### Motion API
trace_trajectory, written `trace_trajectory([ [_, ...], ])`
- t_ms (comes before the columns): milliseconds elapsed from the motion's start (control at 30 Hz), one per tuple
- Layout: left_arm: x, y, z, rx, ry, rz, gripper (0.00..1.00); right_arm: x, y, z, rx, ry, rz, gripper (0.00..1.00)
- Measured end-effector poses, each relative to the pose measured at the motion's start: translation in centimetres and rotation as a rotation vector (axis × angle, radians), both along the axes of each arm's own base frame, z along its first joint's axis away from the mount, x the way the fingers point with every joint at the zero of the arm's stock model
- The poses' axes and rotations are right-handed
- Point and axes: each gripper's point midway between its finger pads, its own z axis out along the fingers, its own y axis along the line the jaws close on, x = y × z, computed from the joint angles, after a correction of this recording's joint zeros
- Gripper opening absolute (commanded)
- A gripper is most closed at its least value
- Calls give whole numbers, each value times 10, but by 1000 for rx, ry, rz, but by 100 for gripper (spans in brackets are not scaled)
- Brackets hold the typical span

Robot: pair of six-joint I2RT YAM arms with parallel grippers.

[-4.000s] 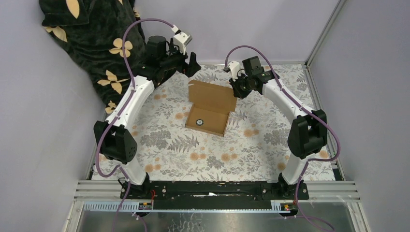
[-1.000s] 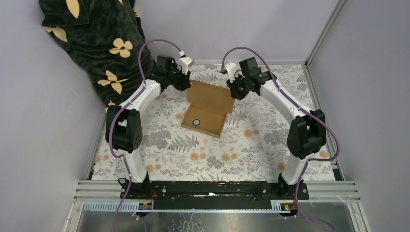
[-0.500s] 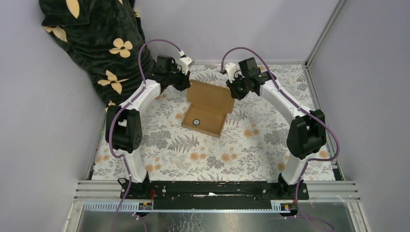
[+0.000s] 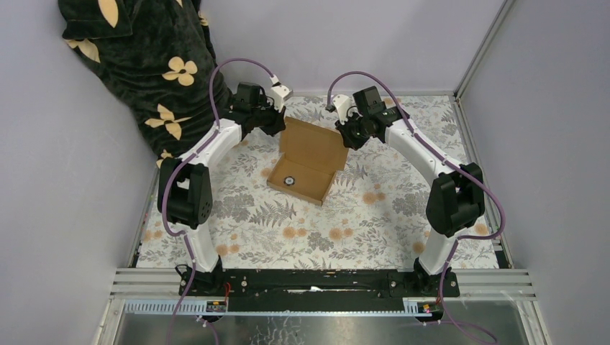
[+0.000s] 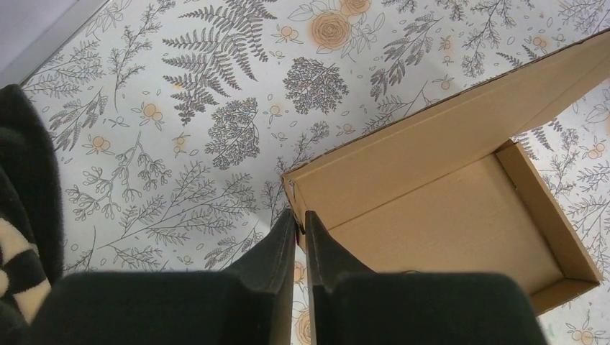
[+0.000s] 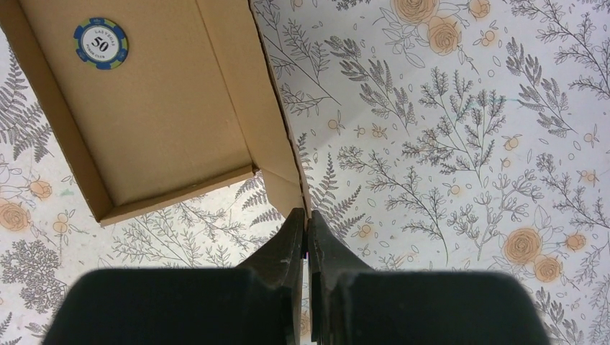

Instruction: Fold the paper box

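The paper box [image 4: 316, 147] is a brown cardboard mailer lying at the back middle of the table. Its lid is tilted up over a shallow tray. A blue poker chip [image 4: 290, 181] rests in the tray and also shows in the right wrist view as the chip [image 6: 101, 43]. My left gripper [image 4: 280, 126] is at the lid's back-left corner. In the left wrist view the left gripper [image 5: 299, 214] is shut on the box's [image 5: 431, 237] corner edge. My right gripper [image 4: 345, 136] is at the back-right corner. In its wrist view the right gripper [image 6: 306, 214] is shut on the box's [image 6: 165, 108] thin flap edge.
A dark cloth with pale flowers [image 4: 144, 57] hangs at the back left, close behind the left arm, and the cloth [image 5: 21, 215] edges into the left wrist view. A floral tablecloth [image 4: 374, 215] covers the table. Grey walls and a metal frame [image 4: 475, 65] close in the sides.
The left fingers have closed in onto the lid's corner. The lid has risen a little and the box has slid slightly left. The right gripper has kept its grip.
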Motion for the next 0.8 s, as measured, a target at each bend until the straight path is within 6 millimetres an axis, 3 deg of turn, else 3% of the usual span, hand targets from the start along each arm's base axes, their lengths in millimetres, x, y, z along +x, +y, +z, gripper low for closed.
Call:
trace_trajectory([
  [800, -2, -6, 3, 79, -33, 51, 11, 2, -7, -2, -76, -23, -67, 0],
])
